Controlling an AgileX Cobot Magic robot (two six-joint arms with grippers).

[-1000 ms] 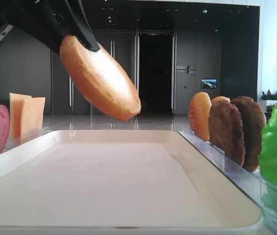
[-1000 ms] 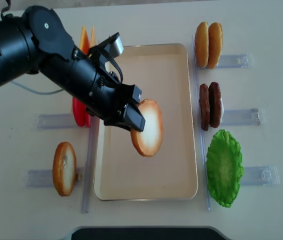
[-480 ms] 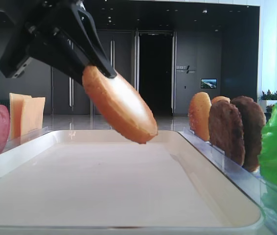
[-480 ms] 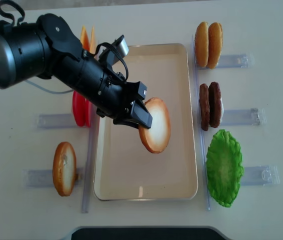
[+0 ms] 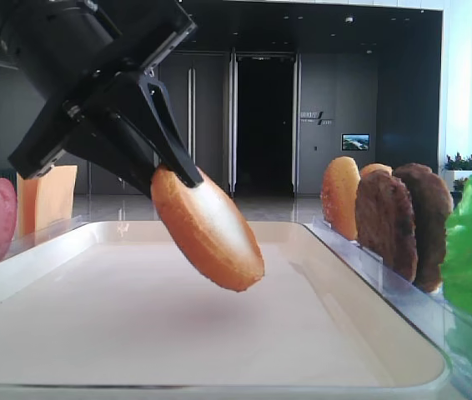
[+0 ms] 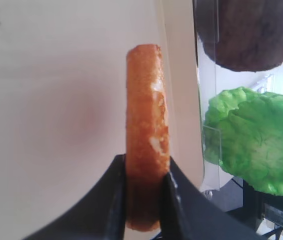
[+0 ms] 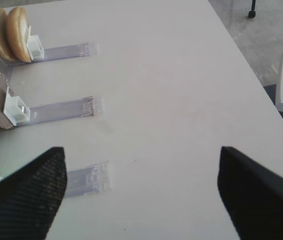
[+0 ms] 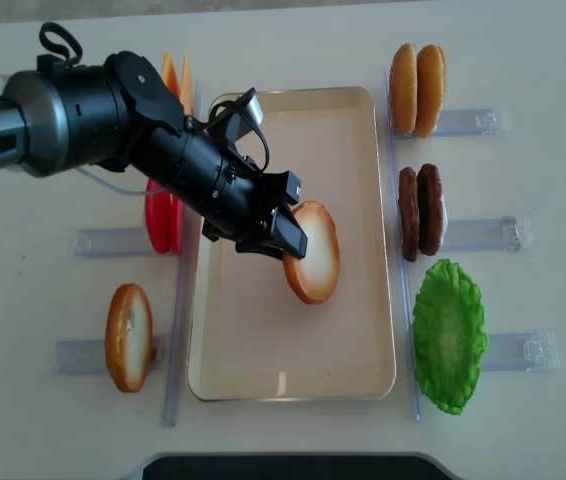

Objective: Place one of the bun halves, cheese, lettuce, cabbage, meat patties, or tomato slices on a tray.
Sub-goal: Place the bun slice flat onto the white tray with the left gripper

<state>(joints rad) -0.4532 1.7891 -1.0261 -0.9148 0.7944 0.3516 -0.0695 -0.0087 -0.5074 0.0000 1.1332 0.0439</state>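
One bun half base pincer-hidden

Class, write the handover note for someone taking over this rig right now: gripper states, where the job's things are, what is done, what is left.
Left gripper: shut on a bun half, held tilted just above the tray, not yet resting on it.
Right gripper: open, holds nothing, over bare table beside the racks.
Other bun halves, meat patties, lettuce, tomato slices and cheese stand in racks either side of the tray.
Done: bun picked and carried over the tray.
Left: lower it, release, withdraw.
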